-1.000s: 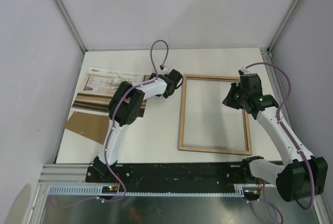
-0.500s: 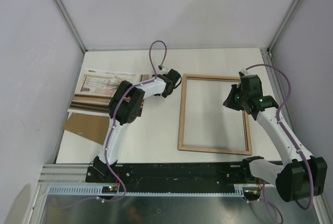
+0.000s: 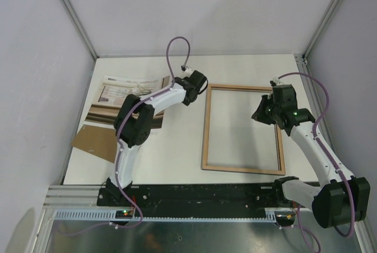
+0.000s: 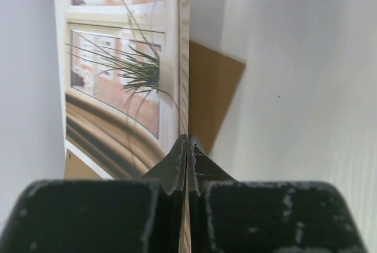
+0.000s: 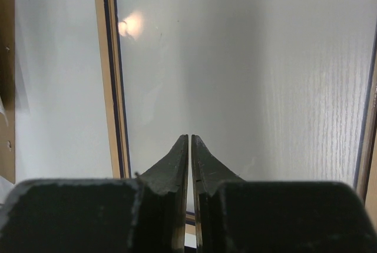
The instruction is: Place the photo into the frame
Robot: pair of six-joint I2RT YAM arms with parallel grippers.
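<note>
— What encloses the bench?
— Plain pale grey wall panels (image 3: 206,12), joined at the corners by slanting silver aluminium posts (image 3: 69,12).
— And underneath?
— A white rectangular tabletop (image 3: 171,150) (evenly lit, soft shadows). At its near edge there's a black mounting rail (image 3: 206,197), then a brushed grey metal sheet (image 3: 206,235).

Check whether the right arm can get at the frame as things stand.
Probably yes. The right gripper hangs shut above the frame, inside its right edge, with nothing between them. The left gripper is shut on the photo, away to the frame's left.
</note>
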